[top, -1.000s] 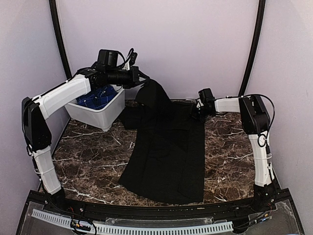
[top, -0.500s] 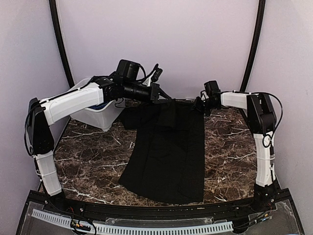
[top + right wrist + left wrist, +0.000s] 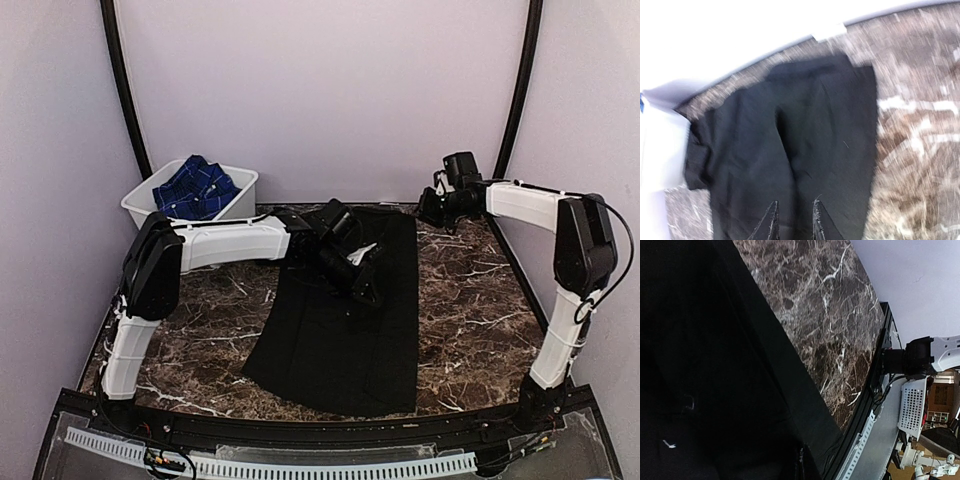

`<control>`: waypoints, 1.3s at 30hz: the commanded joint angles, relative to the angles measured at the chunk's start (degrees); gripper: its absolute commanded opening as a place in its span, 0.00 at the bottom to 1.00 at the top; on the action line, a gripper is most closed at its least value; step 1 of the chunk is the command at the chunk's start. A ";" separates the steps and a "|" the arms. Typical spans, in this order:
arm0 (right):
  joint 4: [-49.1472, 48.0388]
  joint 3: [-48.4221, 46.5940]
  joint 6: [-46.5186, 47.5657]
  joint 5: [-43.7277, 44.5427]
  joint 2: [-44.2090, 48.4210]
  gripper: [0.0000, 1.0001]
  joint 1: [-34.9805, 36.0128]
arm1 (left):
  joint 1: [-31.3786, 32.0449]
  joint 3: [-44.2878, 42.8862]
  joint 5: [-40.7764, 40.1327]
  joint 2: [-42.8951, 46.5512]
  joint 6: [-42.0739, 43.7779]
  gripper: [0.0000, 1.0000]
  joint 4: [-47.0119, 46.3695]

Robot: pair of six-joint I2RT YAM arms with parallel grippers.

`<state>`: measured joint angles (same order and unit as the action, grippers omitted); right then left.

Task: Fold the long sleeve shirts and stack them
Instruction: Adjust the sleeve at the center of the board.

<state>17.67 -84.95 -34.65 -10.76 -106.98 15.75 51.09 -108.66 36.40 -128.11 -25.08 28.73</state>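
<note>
Top external view: locate the black shirt [image 3: 340, 340] spread on the marble table [image 3: 470, 300], one end toward the arm bases. At its middle the left gripper [image 3: 358, 280] hovers over the cloth, fingers closed; you cannot confirm whether cloth is pinched. Farther back, the right gripper [image 3: 432, 208] hovers beside the shirt's far right corner, fingers slightly parted and empty. At far left, the blue checked shirt [image 3: 195, 187] lies in the white tub [image 3: 238, 205].

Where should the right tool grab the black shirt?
Likely its far right corner, approached from the right over the table: the black shirt lies flat there with a straight free edge, close to the right tool and clear of the left arm across the middle.
</note>
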 commanded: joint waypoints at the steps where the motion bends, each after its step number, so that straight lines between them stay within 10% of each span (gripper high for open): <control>1: 0.32 5.92 1.42 1.20 3.91 0.22 0.70 | 2.31 -3.30 3.23 -0.29 1.15 0.00 3.13; 15: 1.94 12.96 4.12 3.18 7.70 0.25 2.97 | 4.60 -8.93 2.23 -4.99 -0.69 0.09 4.48; 30: 4.74 12.55 7.34 2.61 8.38 0.40 4.66 | 4.66 -8.72 -9.29 2.15 -5.70 0.63 8.53; 39: 5.07 17.08 9.39 2.76 14.23 0.56 5.50 | 2.02 -1.03 -14.69 9.04 -7.56 0.72 7.56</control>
<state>22.63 -70.04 -26.81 -8.69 -96.95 20.40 54.61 -114.39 24.93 -125.58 -31.40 36.56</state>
